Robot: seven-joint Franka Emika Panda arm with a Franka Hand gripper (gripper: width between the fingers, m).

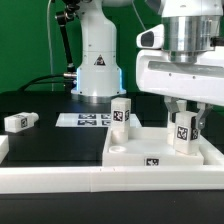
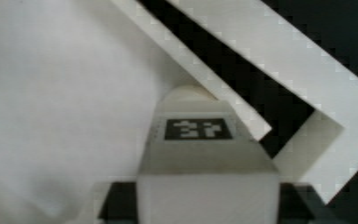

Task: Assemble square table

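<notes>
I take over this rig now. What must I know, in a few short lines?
Gripper: shut on a leg, held upright at the table top corner on the exterior view's right.
Second leg: stands upright at the top's far corner; how firmly, I cannot tell.
Third leg: lies loose on the black table, at the exterior view's left.
Fourth leg: not in view.
Left: seat the held leg, then fit the others.

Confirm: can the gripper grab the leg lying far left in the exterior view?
Probably not yet: the gripper is shut on a second leg at the top's corner. The lying leg itself sits unobstructed.
</notes>
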